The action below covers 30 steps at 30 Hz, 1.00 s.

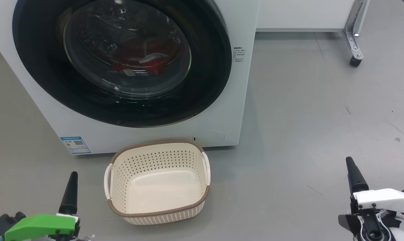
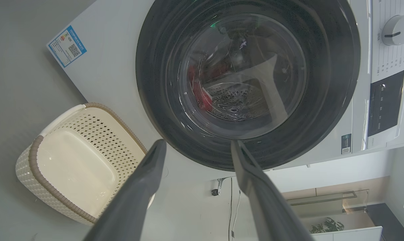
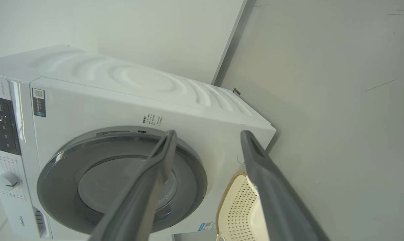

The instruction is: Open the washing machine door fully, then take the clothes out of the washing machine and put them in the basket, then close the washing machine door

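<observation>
The white washing machine [image 1: 128, 134] stands straight ahead. Its round, black-rimmed door [image 1: 208, 83] stands slightly ajar. Red clothes [image 1: 135, 55] with a white stripe lie behind the glass bowl, and they show as red fabric [image 2: 202, 97] in the left wrist view. The cream basket [image 1: 155, 159] rests on the floor just before the washer, with nothing in it. My left gripper [image 2: 198, 144] hangs low at the left, open, fingers aimed at the door. My right gripper [image 3: 209, 134] is low at the right, open, well apart from the washer and the basket [image 3: 237, 207].
A metal leg on a castor [image 1: 355, 60] stands at the back right under a white unit. Grey floor [image 1: 305, 134] stretches to the washer's right. The control panel with a round knob [image 2: 397, 30] runs along the washer's top front.
</observation>
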{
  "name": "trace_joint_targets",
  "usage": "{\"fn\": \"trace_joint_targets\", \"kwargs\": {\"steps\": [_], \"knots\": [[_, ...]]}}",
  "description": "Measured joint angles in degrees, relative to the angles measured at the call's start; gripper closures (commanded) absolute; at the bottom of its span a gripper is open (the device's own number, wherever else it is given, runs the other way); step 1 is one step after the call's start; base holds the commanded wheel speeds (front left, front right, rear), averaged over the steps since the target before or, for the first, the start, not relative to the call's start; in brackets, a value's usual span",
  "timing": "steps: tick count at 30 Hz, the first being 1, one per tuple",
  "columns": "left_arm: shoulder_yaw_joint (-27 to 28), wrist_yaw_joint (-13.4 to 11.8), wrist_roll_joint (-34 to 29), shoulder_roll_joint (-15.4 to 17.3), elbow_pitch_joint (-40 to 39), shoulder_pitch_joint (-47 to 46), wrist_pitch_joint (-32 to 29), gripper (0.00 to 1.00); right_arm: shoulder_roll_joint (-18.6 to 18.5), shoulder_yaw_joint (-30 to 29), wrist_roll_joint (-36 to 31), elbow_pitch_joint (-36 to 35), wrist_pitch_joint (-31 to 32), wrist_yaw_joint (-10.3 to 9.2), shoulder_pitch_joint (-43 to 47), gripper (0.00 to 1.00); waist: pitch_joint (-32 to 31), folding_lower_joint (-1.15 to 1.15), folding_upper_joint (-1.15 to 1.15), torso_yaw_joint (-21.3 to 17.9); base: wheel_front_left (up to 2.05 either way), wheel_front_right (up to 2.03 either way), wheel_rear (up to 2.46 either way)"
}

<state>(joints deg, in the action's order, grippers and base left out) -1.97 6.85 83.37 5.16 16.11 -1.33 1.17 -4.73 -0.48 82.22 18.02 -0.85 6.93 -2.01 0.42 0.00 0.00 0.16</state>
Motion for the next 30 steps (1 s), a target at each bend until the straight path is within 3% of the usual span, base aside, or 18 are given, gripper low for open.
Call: {"fn": "trace_joint_targets", "kwargs": {"steps": [13,30], "knots": [[-2.0,-0.7,-14.0,2.0,-1.4,-1.1,2.0,0.0,-2.2,4.6,-15.2,-0.2,-2.2,-2.14,-2.0,0.0,0.0,0.0,0.0,0.0,0.0,0.0,0.0],[-7.9,-4.1,-31.2,3.6,-1.6,-1.2,5.0,0.0,-3.9,11.5,-32.8,-0.1,-5.1,-5.1,-3.2,0.0,-0.2,0.0,0.0,0.1,0.0,0.0,0.0]]}}
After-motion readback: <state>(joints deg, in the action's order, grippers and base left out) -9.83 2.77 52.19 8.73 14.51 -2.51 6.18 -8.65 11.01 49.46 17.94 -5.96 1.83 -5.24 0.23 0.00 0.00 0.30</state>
